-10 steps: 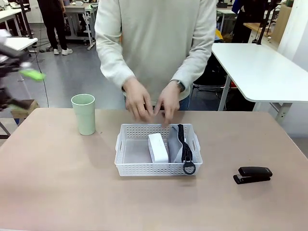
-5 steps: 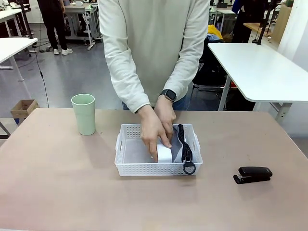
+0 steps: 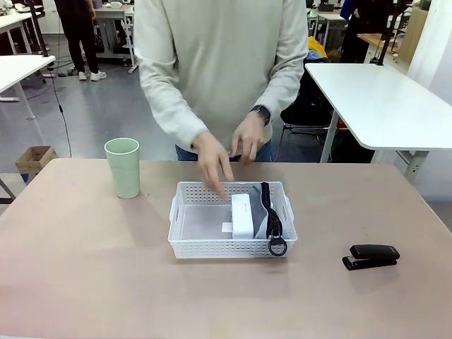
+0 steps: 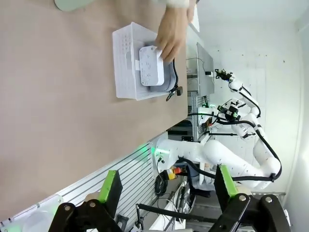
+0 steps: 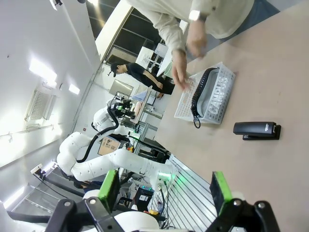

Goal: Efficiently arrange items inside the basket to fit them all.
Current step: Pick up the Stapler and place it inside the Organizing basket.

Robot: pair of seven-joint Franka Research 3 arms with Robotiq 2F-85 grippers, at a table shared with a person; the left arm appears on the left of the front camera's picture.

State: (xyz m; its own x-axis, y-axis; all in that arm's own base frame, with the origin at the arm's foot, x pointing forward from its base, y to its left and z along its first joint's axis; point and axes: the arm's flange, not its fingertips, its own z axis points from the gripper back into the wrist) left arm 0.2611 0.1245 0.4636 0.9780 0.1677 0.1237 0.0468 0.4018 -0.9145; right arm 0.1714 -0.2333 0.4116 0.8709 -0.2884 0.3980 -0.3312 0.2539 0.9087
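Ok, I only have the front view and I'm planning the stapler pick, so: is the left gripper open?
Observer: Yes, the left gripper is open, jaws wide apart with nothing between them.
Operator: And the right one?
Observer: The right gripper is open too, and empty.
Operator: Any print on the pouch?
Observer: The grey pouch reads "CAMPUS" on the side turned toward the stapler.
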